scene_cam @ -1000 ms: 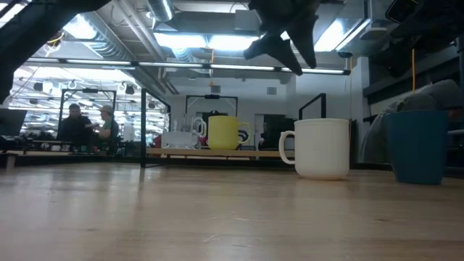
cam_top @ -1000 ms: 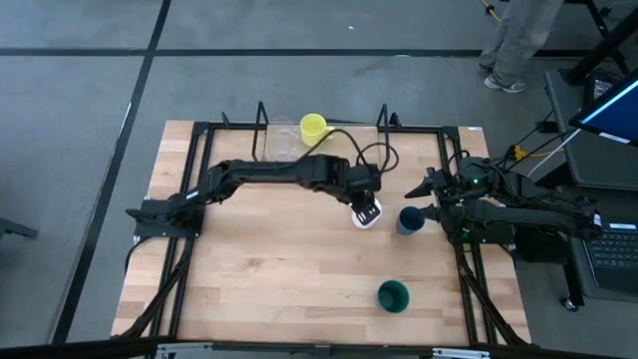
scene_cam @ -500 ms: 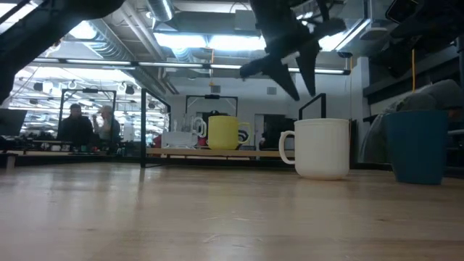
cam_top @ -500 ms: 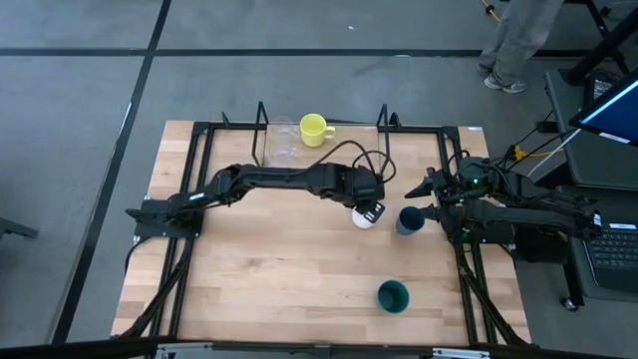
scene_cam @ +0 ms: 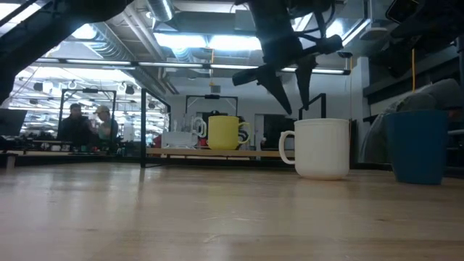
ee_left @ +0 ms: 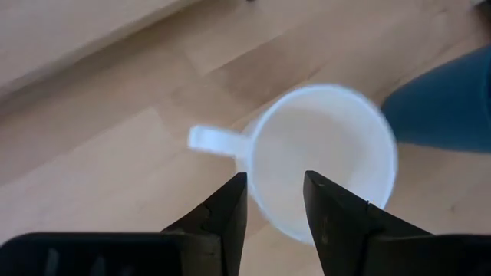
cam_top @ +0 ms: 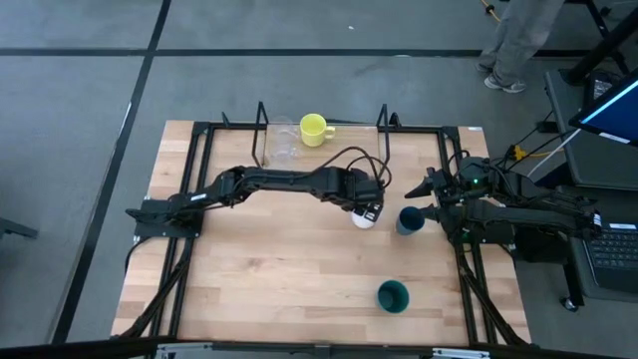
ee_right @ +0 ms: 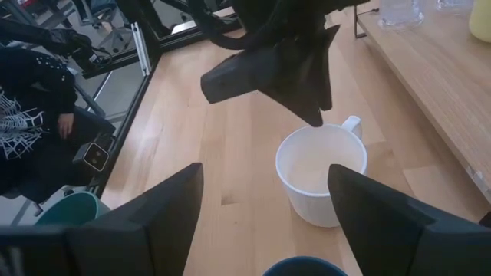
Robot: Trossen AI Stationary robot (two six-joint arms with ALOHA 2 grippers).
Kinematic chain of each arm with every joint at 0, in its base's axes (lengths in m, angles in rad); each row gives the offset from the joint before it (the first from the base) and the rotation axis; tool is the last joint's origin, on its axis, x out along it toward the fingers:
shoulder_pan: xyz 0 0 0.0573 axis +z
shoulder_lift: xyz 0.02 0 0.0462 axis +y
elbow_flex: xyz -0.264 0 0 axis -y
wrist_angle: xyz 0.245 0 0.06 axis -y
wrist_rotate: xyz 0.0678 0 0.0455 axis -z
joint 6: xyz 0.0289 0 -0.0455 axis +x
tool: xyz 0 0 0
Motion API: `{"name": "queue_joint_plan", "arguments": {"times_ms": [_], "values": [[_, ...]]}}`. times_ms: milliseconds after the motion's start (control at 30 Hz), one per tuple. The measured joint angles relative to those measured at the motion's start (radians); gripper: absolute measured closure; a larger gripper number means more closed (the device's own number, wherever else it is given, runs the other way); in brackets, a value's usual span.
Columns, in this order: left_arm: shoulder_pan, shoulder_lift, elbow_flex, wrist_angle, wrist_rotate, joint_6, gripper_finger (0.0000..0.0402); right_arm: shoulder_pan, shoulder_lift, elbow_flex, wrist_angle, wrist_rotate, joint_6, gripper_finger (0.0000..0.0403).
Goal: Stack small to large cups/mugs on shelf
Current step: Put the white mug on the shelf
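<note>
**Left end effector poised over the white mug**

On the shelf (cam_top: 319, 140) at the counter's (cam_top: 249, 279) far edge stand a clear glass cup (cam_top: 283, 143) and, beside it, the yellow mug (cam_top: 314, 128). The left end effector (cam_top: 369, 209) hangs just above the white mug (cam_top: 364, 219) near the counter's middle; in the left wrist view its fingers (ee_left: 222, 211) stand partly apart over the mug's rim, gripping nothing. Just beside the white mug sits the dark blue cup (cam_top: 410, 220). The dark green cup (cam_top: 393, 296) stands apart, nearer the front edge. The right end effector (cam_top: 429, 194) waits at the right side by the blue cup, its fingers (ee_right: 161, 207) spread wide and empty.
</note>
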Motion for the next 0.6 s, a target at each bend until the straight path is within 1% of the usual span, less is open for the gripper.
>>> {"name": "queue_joint_plan", "arguments": {"times_ms": [167,600], "values": [[-0.01,0.03,-0.002,-0.017,0.01,-0.029,0.0278,0.0,0.0,0.0,0.0,0.0,0.0,0.0121],[-0.01,0.037,0.0,-0.013,0.015,-0.106,0.0278,0.0,0.0,0.0,0.0,-0.001,-0.002,0.0121]]}}
